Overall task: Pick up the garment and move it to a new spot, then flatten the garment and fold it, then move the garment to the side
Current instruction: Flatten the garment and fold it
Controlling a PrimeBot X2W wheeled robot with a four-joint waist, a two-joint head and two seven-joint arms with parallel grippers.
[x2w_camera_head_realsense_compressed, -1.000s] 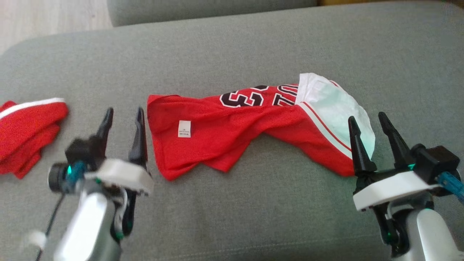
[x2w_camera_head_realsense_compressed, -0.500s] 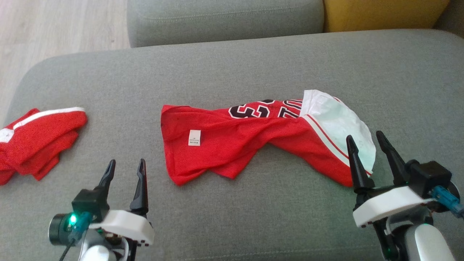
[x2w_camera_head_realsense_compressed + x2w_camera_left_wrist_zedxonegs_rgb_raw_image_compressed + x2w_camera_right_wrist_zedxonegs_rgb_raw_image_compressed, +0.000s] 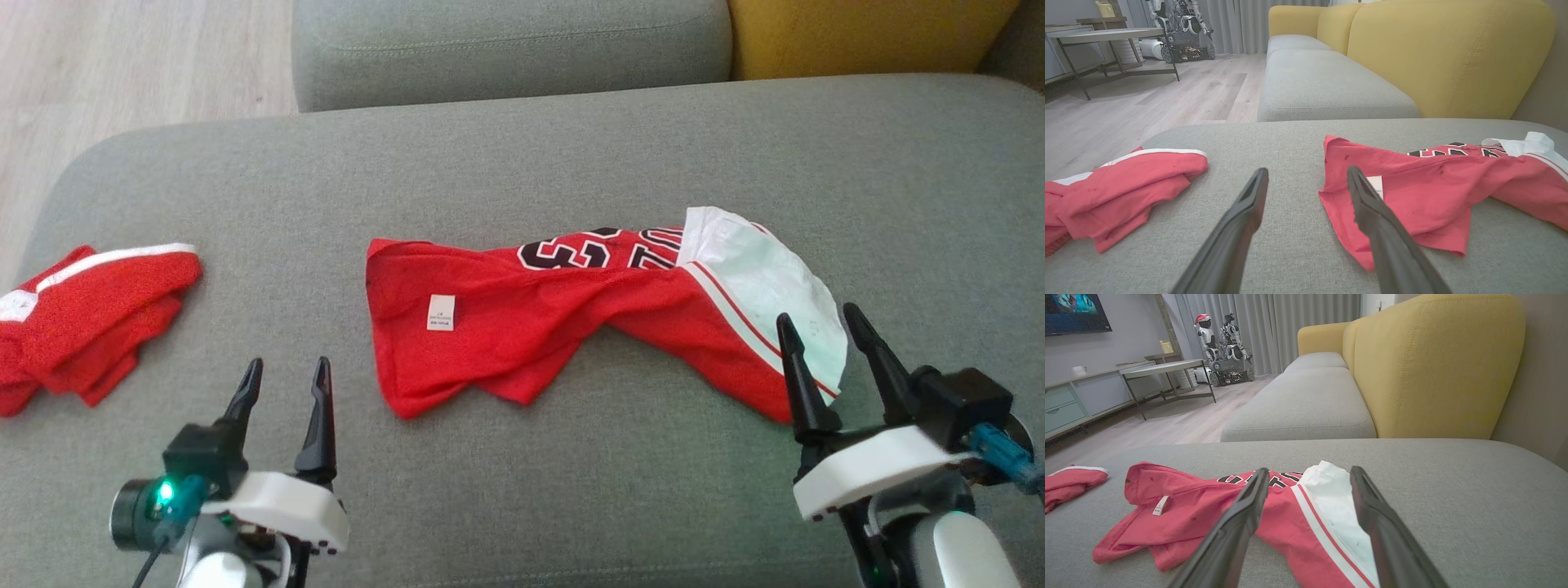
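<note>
The red garment [image 3: 571, 318] lies in the middle of the grey sofa cushion [image 3: 522, 147]. It is stretched crosswise but rumpled, with a white panel [image 3: 759, 278] bunched at its right end and a small white label [image 3: 442, 313] showing near its left end. The black lettering along its far edge is partly swallowed by creases.

As I read it, almost the whole job is left. The cloth is neither flat nor folded, and it has not been put aside. Whether this is already its new spot I cannot tell. A 2nd red piece [image 3: 90, 318] sits in a loose heap far off at the cushion's left edge, well apart from the garment.

The left pincer [image 3: 288, 363] stands with its 2 fingers spread wide and nothing between them. It is over bare cushion, between the 2 red pieces and nearer the garment's left hem, not touching it.

The right pincer [image 3: 818, 314] is spread just as wide and holds nothing. Its fingers point at the white panel and the left one reaches past its near edge. Whether a tip brushes the cloth I cannot tell.

With both pincers lined up on the garment's 2 ends, the next step looks to me like a 2-point grasp.
</note>
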